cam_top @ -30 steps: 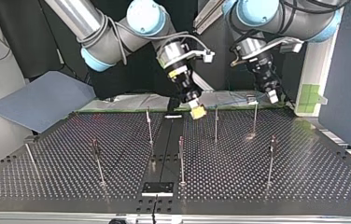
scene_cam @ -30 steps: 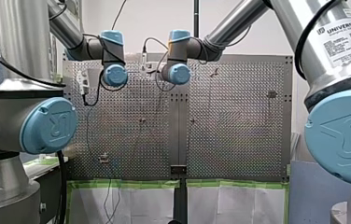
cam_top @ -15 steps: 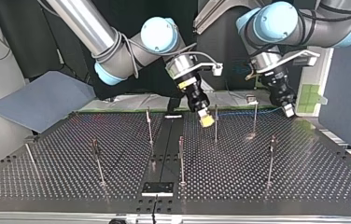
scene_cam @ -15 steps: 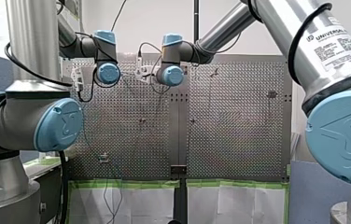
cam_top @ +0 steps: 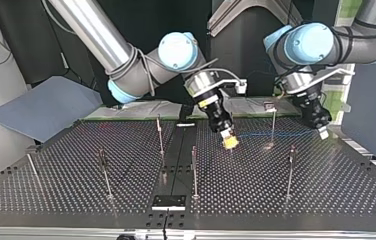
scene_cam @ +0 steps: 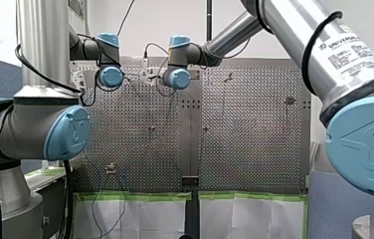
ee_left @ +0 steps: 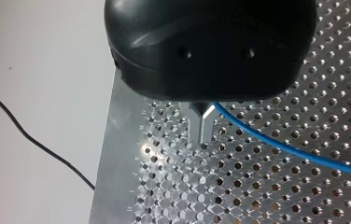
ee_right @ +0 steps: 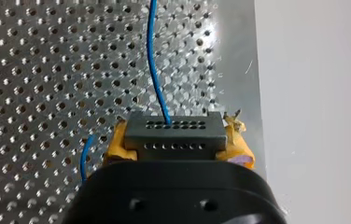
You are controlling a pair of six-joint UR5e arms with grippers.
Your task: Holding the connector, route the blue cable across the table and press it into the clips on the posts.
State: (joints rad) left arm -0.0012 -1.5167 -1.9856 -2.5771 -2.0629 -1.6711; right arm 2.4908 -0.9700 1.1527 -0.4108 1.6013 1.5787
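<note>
In the right wrist view my right gripper [ee_right: 176,140] is shut on a grey connector [ee_right: 173,127], which sits between its yellow pads [ee_right: 117,144]. The blue cable [ee_right: 155,60] leaves the connector and runs ahead over the perforated table [ee_right: 47,70]. My left gripper [ee_left: 201,140] has its metal fingers shut on the blue cable [ee_left: 281,147], just above the plate near its edge. In the top view my right gripper [cam_top: 230,141] hangs near the table's middle and my left gripper [cam_top: 321,131] is at the right. The cable [cam_top: 276,134] is stretched between them.
Several thin posts stand on the table, among them one [cam_top: 273,125] close to the cable, one [cam_top: 290,172] at the right and one [cam_top: 194,170] at the centre. A blue-grey sheet [cam_top: 41,107] lies off the table's left in the top view. A thin black wire [ee_left: 33,140] lies beside the plate.
In the top view both grippers have come nearer and moved to the right, lower over the table. The blue cable now stretches between them.
</note>
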